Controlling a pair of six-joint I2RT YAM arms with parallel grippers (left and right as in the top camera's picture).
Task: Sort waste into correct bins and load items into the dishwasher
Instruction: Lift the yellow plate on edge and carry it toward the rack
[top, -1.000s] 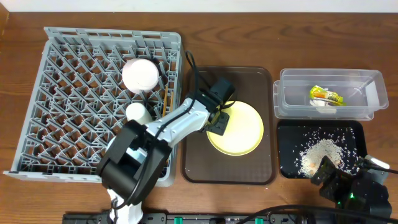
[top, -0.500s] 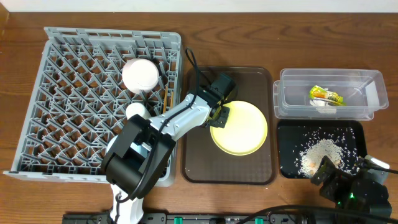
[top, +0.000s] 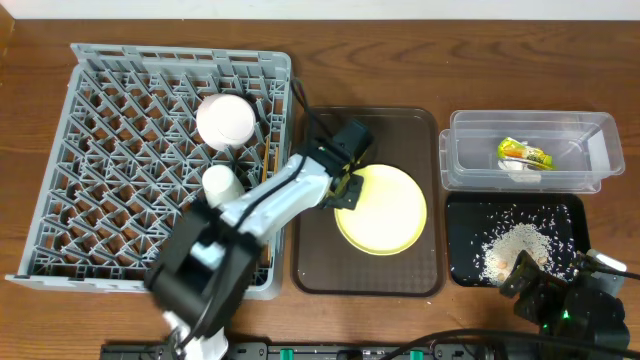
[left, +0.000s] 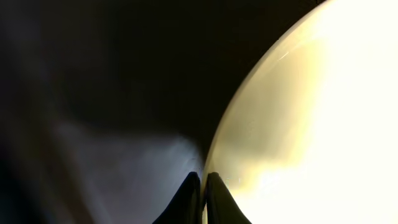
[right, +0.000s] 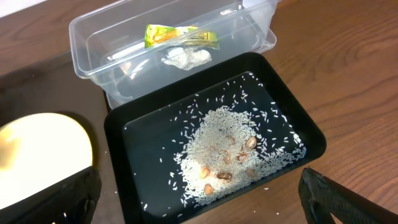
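My left gripper (top: 345, 190) is pressed almost shut on the left rim of the pale yellow plate (top: 385, 210) — in the wrist view the thin edge runs in between the tips. The plate lies on the brown tray (top: 315, 265), just right of the dish rack (top: 120, 130). I judge it stiff, light and slick, apt to pivot or slip from a one-sided pinch — so the hold should sit deep on the rim. My right gripper (right: 198, 186) hangs spread wide over the black tray (right: 124, 143), holding nothing.
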